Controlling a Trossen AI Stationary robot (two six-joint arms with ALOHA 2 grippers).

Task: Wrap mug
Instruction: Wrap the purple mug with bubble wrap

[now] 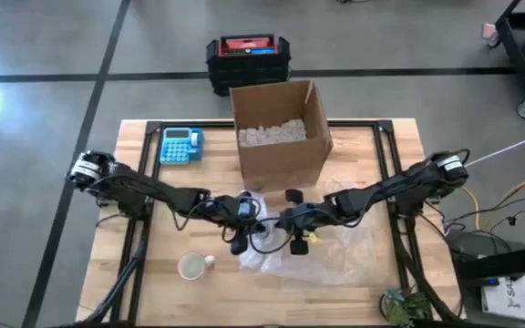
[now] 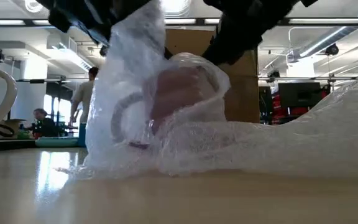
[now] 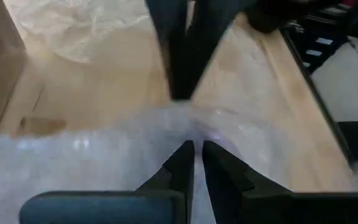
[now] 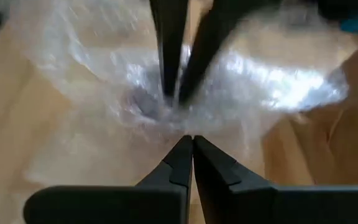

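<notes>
While a white ceramic mug (image 1: 192,265) stands bare at the near edge of the wooden table (image 1: 153,292), both arms meet mid-table over a clear sheet of bubble wrap (image 1: 335,251). The left gripper (image 3: 194,152) and right gripper (image 4: 188,144) each pinch the film closed, bunching it around another mug. Behind stands an open cardboard box (image 1: 281,132).

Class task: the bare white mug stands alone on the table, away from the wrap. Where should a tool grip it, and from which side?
Grip the mug by its rim wall, coming straight down from above: it stands upright with its mouth open, and its handle points toward the bubble wrap.
</notes>
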